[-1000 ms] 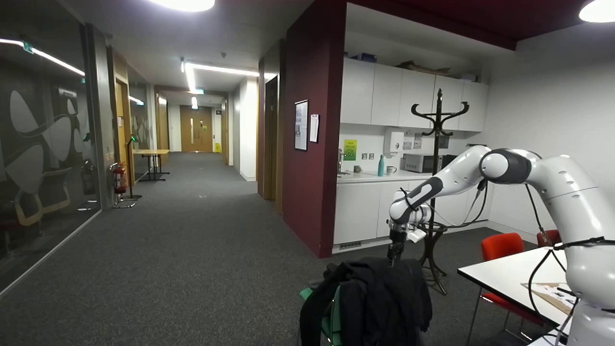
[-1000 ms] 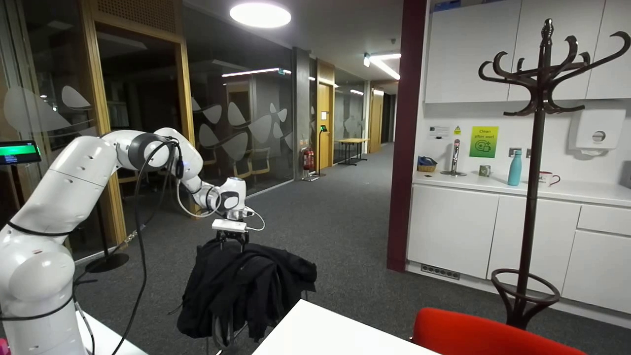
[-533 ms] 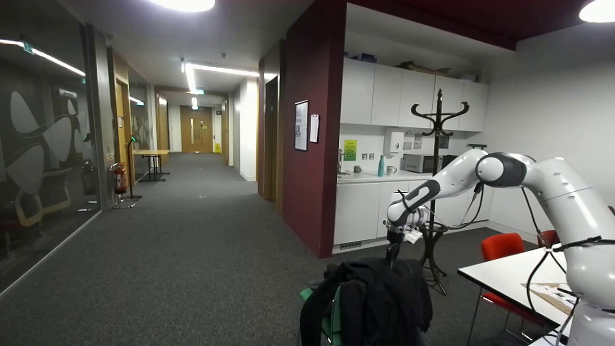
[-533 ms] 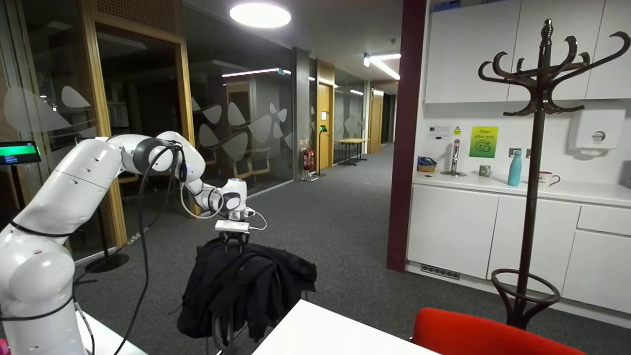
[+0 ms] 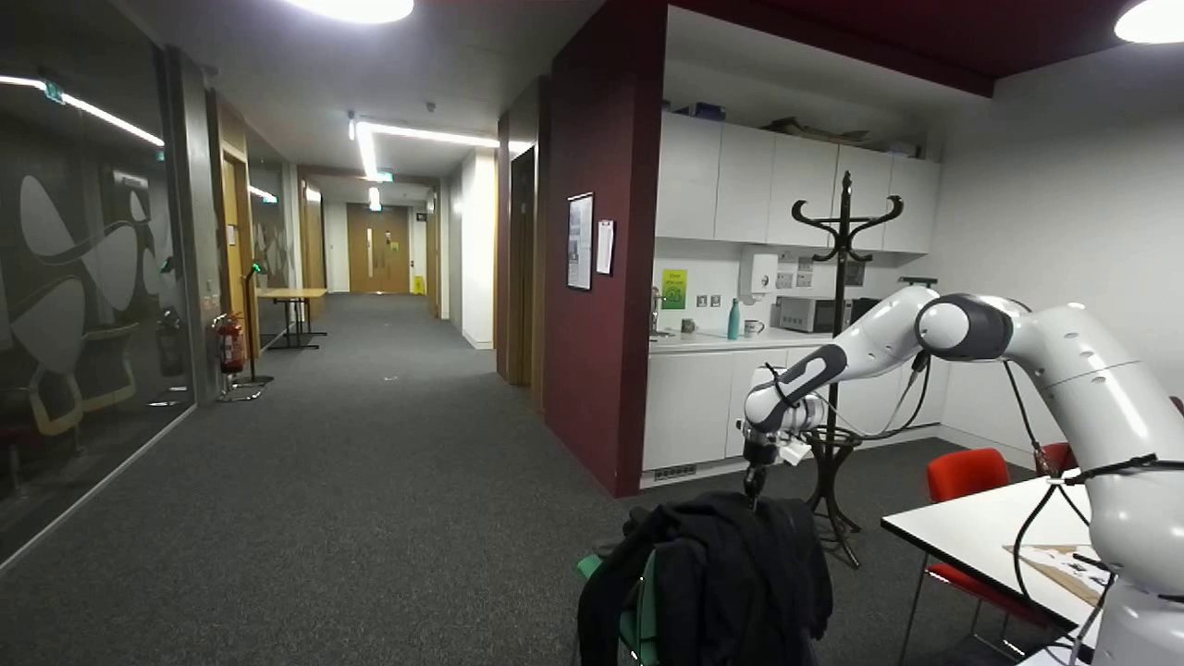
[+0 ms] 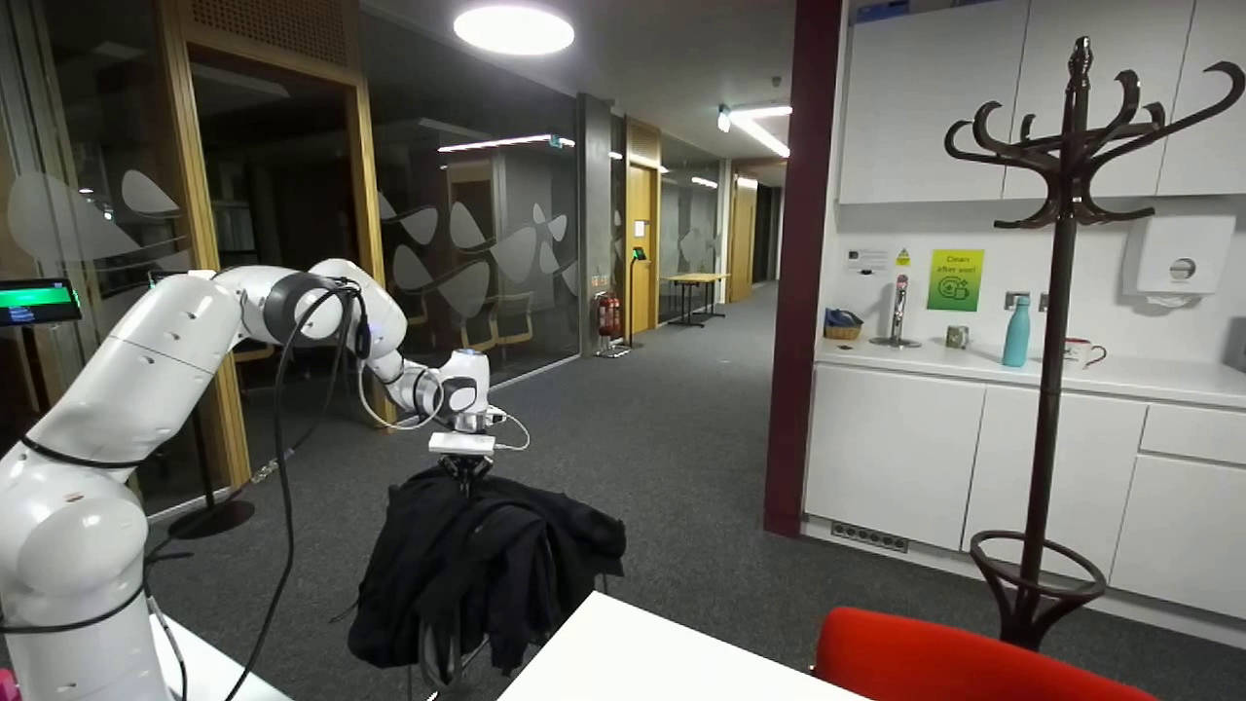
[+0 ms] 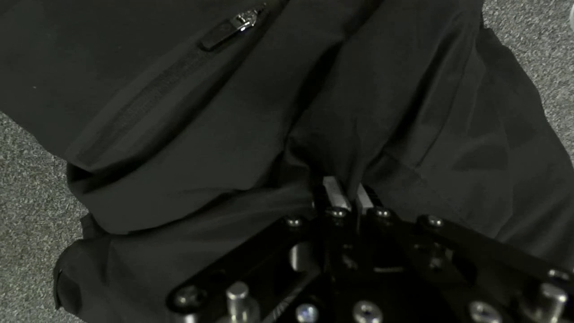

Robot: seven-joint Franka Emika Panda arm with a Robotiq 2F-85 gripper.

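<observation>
In the wrist view, the gripper (image 7: 353,194) is drawn nearly together, its pale pads (image 7: 334,193) pinching a thin fold of the black coat (image 7: 251,148). The rest of the coat spreads around and ahead of the pads; a zip pull (image 7: 228,29) lies past them, up and to the left, and grey carpet (image 7: 27,188) shows farther out on both sides.

In an exterior view, the gripper points down into the coat's top. Below it, the coat drapes over a green chair (image 5: 647,601); behind it rises the coat stand (image 5: 841,277), and to its right are a red chair (image 5: 967,474) and a white table (image 5: 971,523).

In an exterior view, the arm (image 6: 161,365) reaches the gripper from the left, with a white box (image 6: 462,444) just above the pads. The blue bottle (image 6: 1016,333) on the counter (image 6: 934,362) is well off to the gripper's right.
</observation>
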